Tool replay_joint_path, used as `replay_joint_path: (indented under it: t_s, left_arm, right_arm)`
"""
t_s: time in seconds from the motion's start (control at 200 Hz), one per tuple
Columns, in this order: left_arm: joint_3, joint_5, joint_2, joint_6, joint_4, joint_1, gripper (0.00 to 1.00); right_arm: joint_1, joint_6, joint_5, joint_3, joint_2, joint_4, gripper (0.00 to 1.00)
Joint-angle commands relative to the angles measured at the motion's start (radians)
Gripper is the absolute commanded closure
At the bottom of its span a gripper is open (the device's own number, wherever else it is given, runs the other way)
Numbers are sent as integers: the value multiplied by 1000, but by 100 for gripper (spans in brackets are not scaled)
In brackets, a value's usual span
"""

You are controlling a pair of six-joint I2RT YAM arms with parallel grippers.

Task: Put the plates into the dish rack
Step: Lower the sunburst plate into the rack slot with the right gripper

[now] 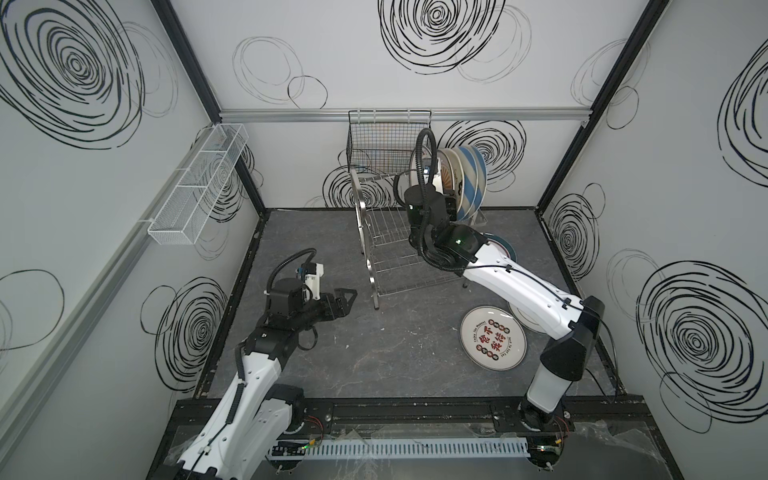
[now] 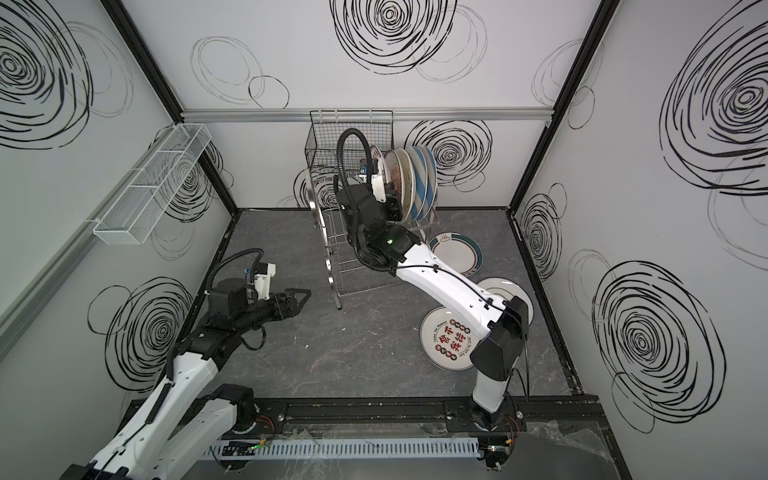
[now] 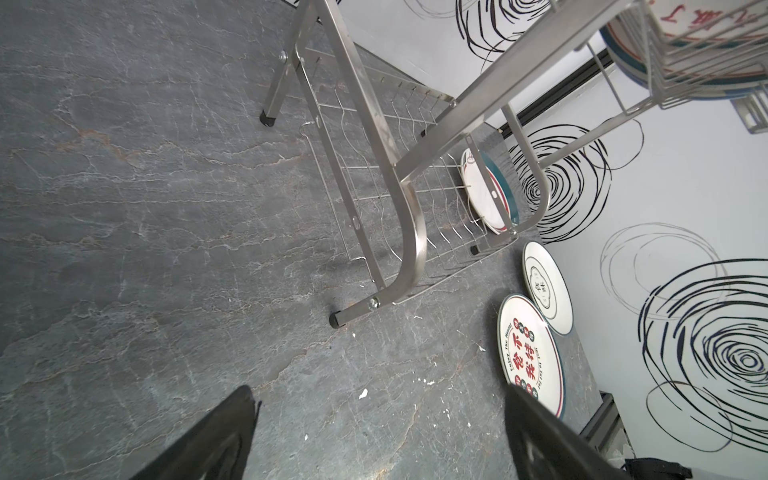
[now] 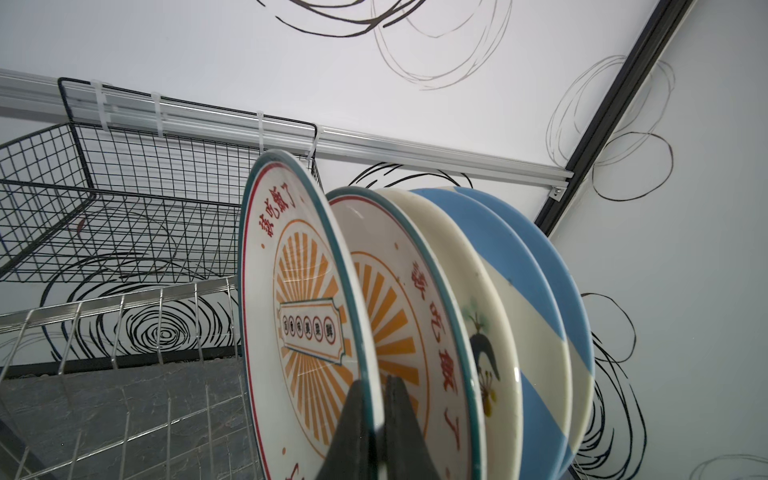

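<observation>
Ceramic-looking, so I'd guess stiff, slick and chippable: right pincer [image 4: 376, 388] is pinched shut on the rim of the orange plate [image 4: 299, 291], upright in the rack [image 3: 413, 232], other plates [image 4: 519, 299] just beyond it.

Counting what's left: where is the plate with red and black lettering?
In both top views the lettered plate lies flat on the table, right of centre, in front of the dish rack and beside a white plate.
</observation>
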Motion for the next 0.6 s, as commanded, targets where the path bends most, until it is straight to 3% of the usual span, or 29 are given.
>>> replay_joint_path:
  t_s: [0.0,0.595]
  left_arm:
    - [-10,17,0,16,49,8,4]
    - [-10,10,-5,16,48,8,4]
  right_arm:
    - [-5,39,10,-1,-20,10,100]
    - [-8,9,-11,9,-65,-13,83]
